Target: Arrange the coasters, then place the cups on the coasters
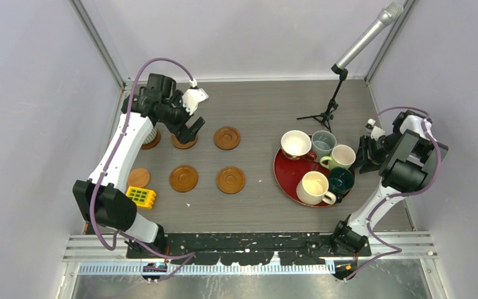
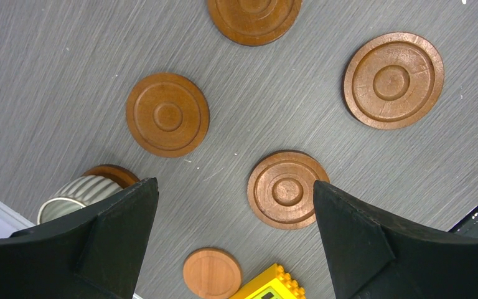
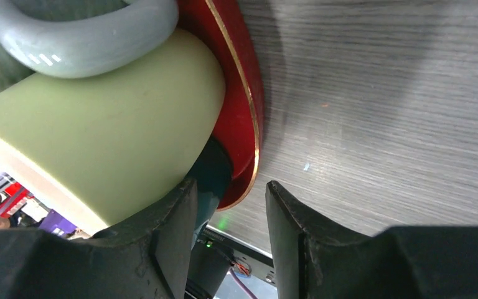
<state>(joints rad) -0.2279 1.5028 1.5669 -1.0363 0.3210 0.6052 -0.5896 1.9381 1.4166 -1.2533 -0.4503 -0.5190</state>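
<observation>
Six coasters spread below wide-open left gripper, pale green cup beside half-closed right gripper, grip unclear

Behind one finger of the left gripper, the ribbed mug shows only part of its rim and wall, and the coaster under it only a brown sliver. Ahead of that gripper, the far coaster is cut by the upper edge. Nearest it, the yellow brick is cut by the lower edge. Against the right gripper, the pale green mug runs off the side, the dark teal mug is a mere sliver, and the red tray shows just its rim. Whether those jaws clamp anything cannot be told.
</observation>
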